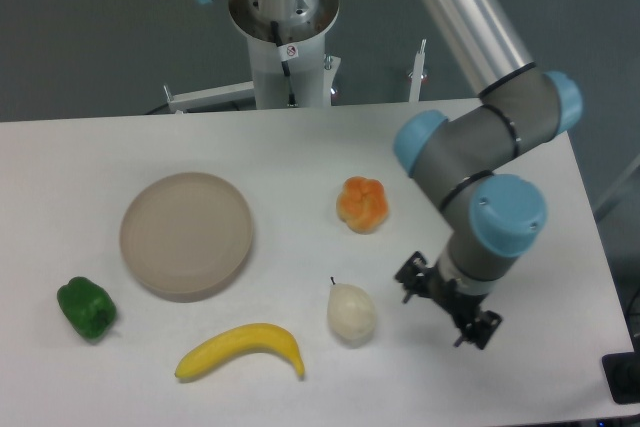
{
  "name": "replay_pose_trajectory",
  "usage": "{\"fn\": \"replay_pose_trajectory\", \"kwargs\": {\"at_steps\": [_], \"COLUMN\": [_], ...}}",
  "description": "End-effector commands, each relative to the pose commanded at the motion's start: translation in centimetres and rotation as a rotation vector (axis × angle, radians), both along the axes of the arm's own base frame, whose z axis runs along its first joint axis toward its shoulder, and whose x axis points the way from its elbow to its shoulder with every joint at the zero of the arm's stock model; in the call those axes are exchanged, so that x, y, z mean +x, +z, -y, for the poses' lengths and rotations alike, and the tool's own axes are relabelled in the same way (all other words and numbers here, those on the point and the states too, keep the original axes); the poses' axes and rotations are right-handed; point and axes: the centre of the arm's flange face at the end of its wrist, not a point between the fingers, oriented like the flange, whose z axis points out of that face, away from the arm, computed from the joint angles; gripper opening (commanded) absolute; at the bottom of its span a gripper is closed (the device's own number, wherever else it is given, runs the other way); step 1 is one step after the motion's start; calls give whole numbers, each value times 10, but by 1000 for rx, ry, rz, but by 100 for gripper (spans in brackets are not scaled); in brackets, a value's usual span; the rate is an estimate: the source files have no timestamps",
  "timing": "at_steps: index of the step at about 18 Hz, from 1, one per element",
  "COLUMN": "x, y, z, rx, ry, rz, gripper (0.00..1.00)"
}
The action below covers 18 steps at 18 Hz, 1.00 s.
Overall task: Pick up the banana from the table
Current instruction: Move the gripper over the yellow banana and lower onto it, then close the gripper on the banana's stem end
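Hanging low over the right part of the table [300, 147], the gripper [447, 301] is showing only as a dark cluster under the wrist, and from where I am standing I can tell that its jaws are wide apart; nothing is showing between them. It is sitting just to the right of the pear [351, 313], apart from it.

Moving outward, the pear is standing pale and cream with its thin stem pointing up. Above it, near the middle of the table, one orange fruit [362, 204] with a lobed, lumpy surface is resting. To the left of the pear, near the front edge, the banana [242, 349] is lying flat on the white top, its curve arching upward and its ends pointing left and right, well apart from the gripper.

One round plate [187, 235] is sitting left of centre, tan and shallow, with nothing lying in it. One green pepper [86, 307] is lying beyond it, near the left front.

So I am counting one of each: banana, pear, orange fruit, pepper, plate.

The arm [480, 137] is reaching in from the upper right, its silver tube sloping down to grey joints with blue caps, folding at the elbow and turning the wrist down toward the table. Its base column [285, 37] is standing behind the far edge.
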Motion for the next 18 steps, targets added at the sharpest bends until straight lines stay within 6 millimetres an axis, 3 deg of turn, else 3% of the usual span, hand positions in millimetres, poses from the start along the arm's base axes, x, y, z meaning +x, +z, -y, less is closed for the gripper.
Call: {"fn": "replay_pose_trajectory", "kwargs": {"at_steps": [1,4,7,9,10,14,18], "x": [24,73,131,148,167,189,199], "y": [-4,-7,-21,-30,-45,-65,-75], "z": [-9,-31,-40,-42,-42,-36,-38], "rx": [1,37,37,58,65,55,33], "ry": [-32,-104,-182,-203,-229,-261,-281], "rz": [-1,-39,-41,-54,-59,-68,-90], "gripper": [100,100,100,100,100,100,100]}}
